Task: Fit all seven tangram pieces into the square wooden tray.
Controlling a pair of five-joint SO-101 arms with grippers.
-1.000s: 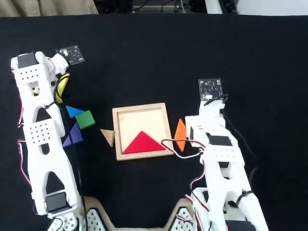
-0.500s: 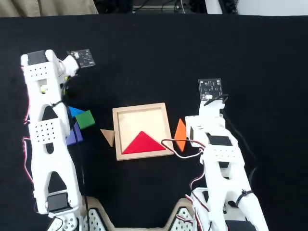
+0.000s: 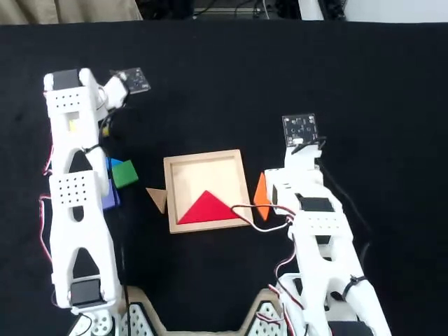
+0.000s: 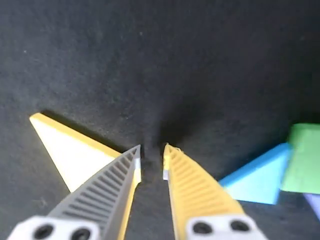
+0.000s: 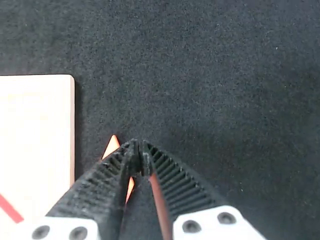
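Note:
The square wooden tray sits mid-table with a red triangle in its near part. An orange parallelogram lies against the tray's right side, under my right gripper, whose black fingers are shut with the tips touching just above it. At the left, my left gripper hovers low over the cloth with its yellow fingers slightly open and nothing between them. A yellow triangle lies beside one fingertip, and a blue triangle and a green square lie on the other side.
A small tan triangle lies just left of the tray. A purple piece peeks out beside the left arm, near the green square. Black cloth covers the whole table.
The left arm swung to the right and farther back, now covering the yellow and blue pieces in the high view. The right arm shifted slightly left, and the orange parallelogram stayed where it was.

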